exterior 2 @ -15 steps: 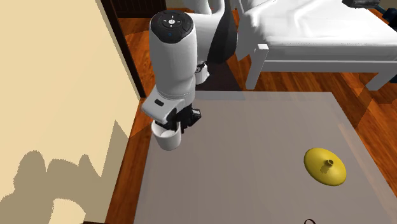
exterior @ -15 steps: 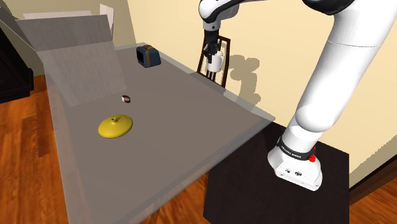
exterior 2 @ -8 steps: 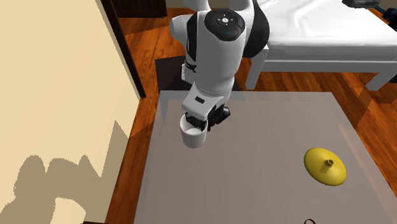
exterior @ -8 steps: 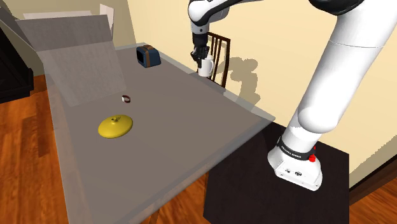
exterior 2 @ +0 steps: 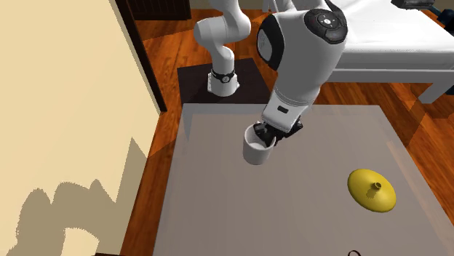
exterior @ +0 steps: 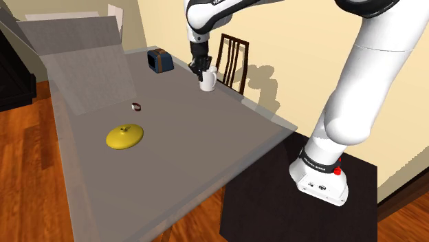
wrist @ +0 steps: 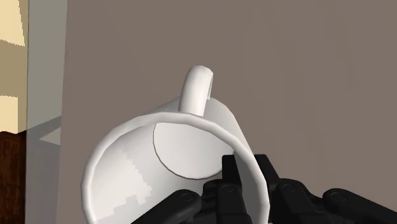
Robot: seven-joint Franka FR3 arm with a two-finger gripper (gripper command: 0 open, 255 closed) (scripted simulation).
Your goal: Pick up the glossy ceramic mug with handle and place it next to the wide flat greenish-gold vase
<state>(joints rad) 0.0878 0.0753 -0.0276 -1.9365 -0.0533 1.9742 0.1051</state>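
The white mug (wrist: 127, 172) looks smooth, the grey table (exterior: 206, 137) matt, the floor (exterior: 27, 179) reddish wood planks.

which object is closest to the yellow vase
The small dark item near the yellow vase; the blue box and the white mug in the gripper are much farther off.

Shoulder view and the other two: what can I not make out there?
Small dark object on the table, shoulder view: too small to identify.
Chair, shoulder view: lower part hidden behind the table.
Mug, wrist view: near rim covered by the tool and cut by the picture's edge.
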